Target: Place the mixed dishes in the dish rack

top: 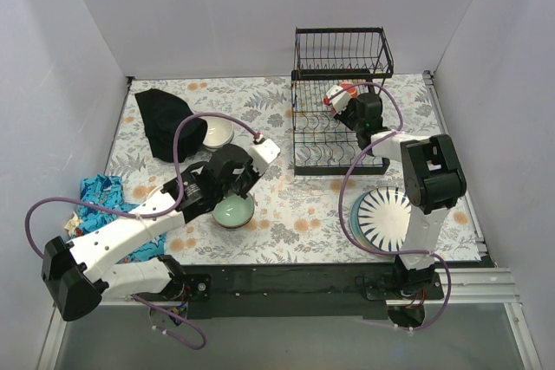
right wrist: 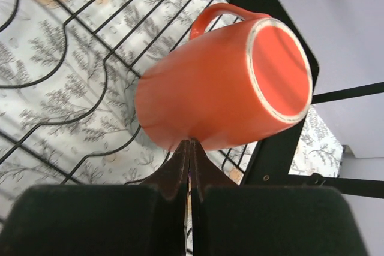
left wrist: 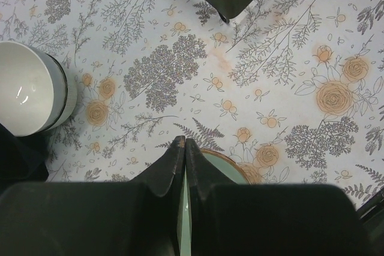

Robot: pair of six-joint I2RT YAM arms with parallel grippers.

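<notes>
Mug (right wrist: 222,82) already in the rack (top: 340,41), right side.
Against the shut jaws of the right gripper (right wrist: 189,143), tipped sideways just over the lower-tray wires. Best settled slowly, handle kept clear of the wires. Pressed shut over the bowl (left wrist: 225,163) rim: left gripper (left wrist: 182,143), grasp unclear. No brand or writing readable anywhere.

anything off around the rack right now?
The orange mug is tipped on its side over the lower wires of the dish rack, base toward the camera, right at the shut jaws of the right gripper. I can't tell if it is gripped. No spills or breakage visible.
</notes>
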